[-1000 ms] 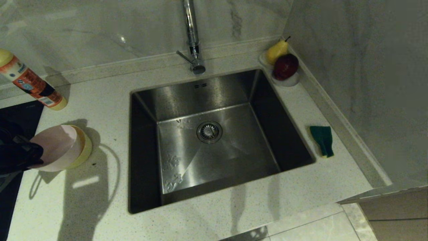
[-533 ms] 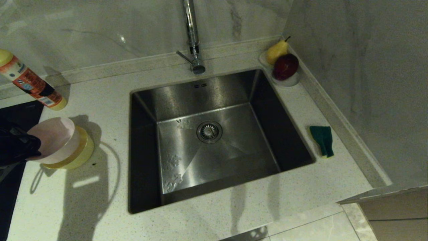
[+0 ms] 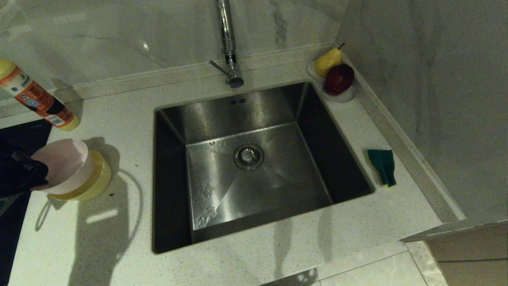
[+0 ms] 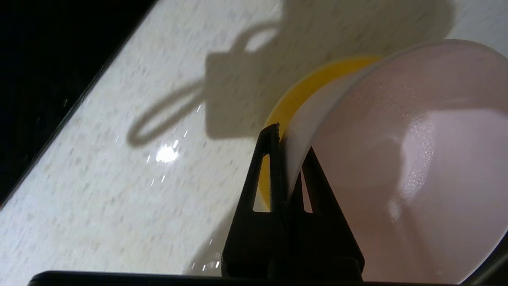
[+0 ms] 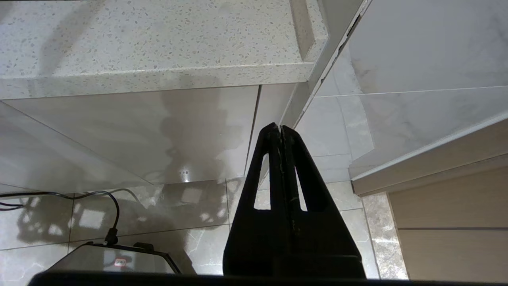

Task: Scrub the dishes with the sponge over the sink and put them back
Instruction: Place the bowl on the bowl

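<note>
Left pincer [image 4: 285, 137]: pinches the rim of the pale pink round plastic bowl [image 3: 63, 165], tilted against the yellow round plastic bowl [image 3: 97, 180] on the speckled tabletop [image 3: 119, 222].
Right pincer [image 5: 281, 128]: pressed together, below the tabletop's edge.

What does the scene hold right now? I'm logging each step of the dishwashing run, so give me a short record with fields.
left gripper: fingers shut on the rim of the pink bowl, at the counter's left side
pink bowl: tilted, against the yellow bowl
yellow bowl: on the counter, partly hidden by the pink one
sponge: on the counter right of the sink, untouched
sink: no dishes in it
right gripper: fingers shut, holding nothing, parked below counter level
blue bowl: not visible
</note>
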You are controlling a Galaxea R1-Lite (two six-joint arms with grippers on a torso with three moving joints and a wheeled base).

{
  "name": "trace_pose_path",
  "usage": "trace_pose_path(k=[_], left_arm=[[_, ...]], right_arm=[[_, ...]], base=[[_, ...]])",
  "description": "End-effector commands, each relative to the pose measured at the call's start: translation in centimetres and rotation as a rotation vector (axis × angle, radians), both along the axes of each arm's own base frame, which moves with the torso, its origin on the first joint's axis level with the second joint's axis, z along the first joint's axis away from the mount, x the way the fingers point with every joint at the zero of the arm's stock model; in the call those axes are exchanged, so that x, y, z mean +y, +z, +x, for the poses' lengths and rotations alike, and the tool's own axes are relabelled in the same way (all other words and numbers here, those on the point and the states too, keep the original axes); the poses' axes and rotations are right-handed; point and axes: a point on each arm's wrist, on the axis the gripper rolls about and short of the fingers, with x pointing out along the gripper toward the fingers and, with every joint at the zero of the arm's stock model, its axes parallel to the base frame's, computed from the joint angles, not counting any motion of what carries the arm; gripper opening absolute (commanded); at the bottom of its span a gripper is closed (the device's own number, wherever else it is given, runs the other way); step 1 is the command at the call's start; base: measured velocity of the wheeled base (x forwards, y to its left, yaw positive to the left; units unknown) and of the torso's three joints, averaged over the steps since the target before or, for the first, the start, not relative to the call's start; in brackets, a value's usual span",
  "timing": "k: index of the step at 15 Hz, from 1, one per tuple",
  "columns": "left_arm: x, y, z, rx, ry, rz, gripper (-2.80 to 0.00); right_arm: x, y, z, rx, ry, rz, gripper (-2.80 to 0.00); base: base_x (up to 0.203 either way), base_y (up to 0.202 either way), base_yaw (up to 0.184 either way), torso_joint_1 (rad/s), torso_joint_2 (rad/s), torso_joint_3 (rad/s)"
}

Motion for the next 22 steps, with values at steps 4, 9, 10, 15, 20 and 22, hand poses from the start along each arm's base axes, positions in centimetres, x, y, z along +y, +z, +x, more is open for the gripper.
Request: trace_pose_path(k=[4,9,10,15,20,22], left_arm=[[0.2,-0.6,0.4,-0.018,0.005,0.006,-2.80],[0.1,-1.1,0.2,-0.001,0.003,0.000,-2.80],[0.1,-1.0,0.3,-0.004,0.004,0.003,-2.80],[0.1,-1.1,0.2,-0.002,0.005,0.004,-2.80],[0.1,-0.5,0.2,-0.026,0.005,0.005,0.00],[0.0,0.3,-0.1,-0.056,0.005,0.009,0.00]], right_arm=[[0.0,0.0,0.0,0.000,0.001,-0.001,-2.80],[0.0,0.0,0.0,0.000,0.001,-0.001,-2.80],[0.0,0.0,0.0,0.000,0.001,-0.001,-2.80],[0.0,0.0,0.0,0.000,0.001,-0.001,-2.80],[0.0,0.0,0.0,0.000,0.001,-0.001,-2.80],[0.0,0.0,0.0,0.000,0.001,-0.001,-2.80]], base=[[0.000,0.000,0.000,0.000,0.00,0.000],[0.000,0.000,0.000,0.000,0.00,0.000],[0.000,0.000,0.000,0.000,0.00,0.000],[0.000,0.000,0.000,0.000,0.00,0.000],[0.000,0.000,0.000,0.000,0.00,0.000],[0.000,0.000,0.000,0.000,0.00,0.000]])
